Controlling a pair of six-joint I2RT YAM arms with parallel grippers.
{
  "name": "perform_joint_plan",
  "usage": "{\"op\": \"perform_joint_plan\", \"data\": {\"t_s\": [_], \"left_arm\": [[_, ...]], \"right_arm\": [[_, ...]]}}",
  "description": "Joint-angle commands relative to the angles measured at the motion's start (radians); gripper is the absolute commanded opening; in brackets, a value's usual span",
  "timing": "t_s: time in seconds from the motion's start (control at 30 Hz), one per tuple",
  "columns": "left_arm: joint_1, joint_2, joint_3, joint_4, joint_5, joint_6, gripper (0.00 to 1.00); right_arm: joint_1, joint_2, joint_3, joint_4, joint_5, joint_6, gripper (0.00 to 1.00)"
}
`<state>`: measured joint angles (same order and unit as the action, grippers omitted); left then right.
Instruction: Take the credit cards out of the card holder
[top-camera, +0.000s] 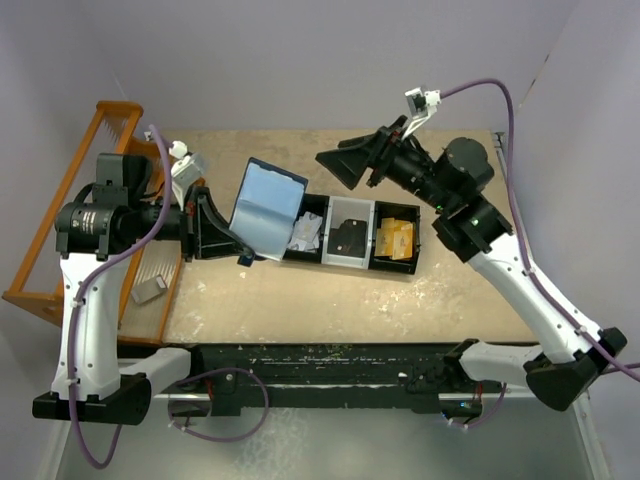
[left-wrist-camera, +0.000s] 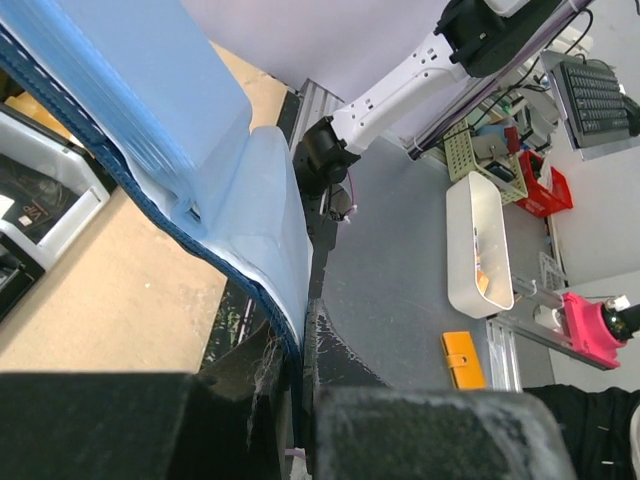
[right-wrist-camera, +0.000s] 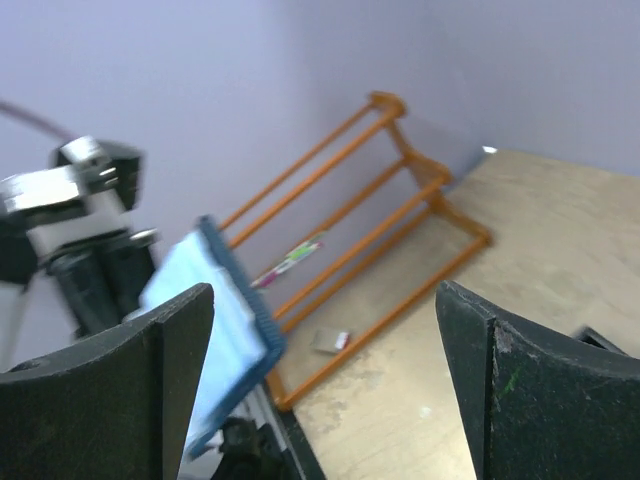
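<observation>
We have the left claw (top-camera: 243, 253) pinched tight on the lower edge of the card holder (top-camera: 268, 208). It holds the holder up, spread open with its pale blue inner faces showing, at the left end of the black tray (top-camera: 350, 264) on the surface (top-camera: 300, 295). Over on the other side, the right claw (top-camera: 338, 166) hangs above the tray's far side, jaws wide apart, nothing between them. An orange rack (top-camera: 60, 235) sits at far left.

Upright card holder (top-camera: 268, 210) blocks left end of tray (top-camera: 398, 266).
</observation>
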<state>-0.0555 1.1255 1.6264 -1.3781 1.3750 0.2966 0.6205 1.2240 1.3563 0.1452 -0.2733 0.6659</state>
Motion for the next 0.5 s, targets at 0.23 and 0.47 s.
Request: {"op": "perform_joint_plan", "data": {"t_s": [0.23,0.47], "left_arm": [[-0.003,-0.029,0.073,-0.102,0.022,0.241,0.0],[-0.004,-0.026,0.065,-0.167,-0.006,0.369,0.0]], "right_arm": [[0.008,0.045,0.036,0.117,-0.511,0.027,0.92],[0.023,0.088,0.076,0.17,-0.665,0.072,0.71]]}}
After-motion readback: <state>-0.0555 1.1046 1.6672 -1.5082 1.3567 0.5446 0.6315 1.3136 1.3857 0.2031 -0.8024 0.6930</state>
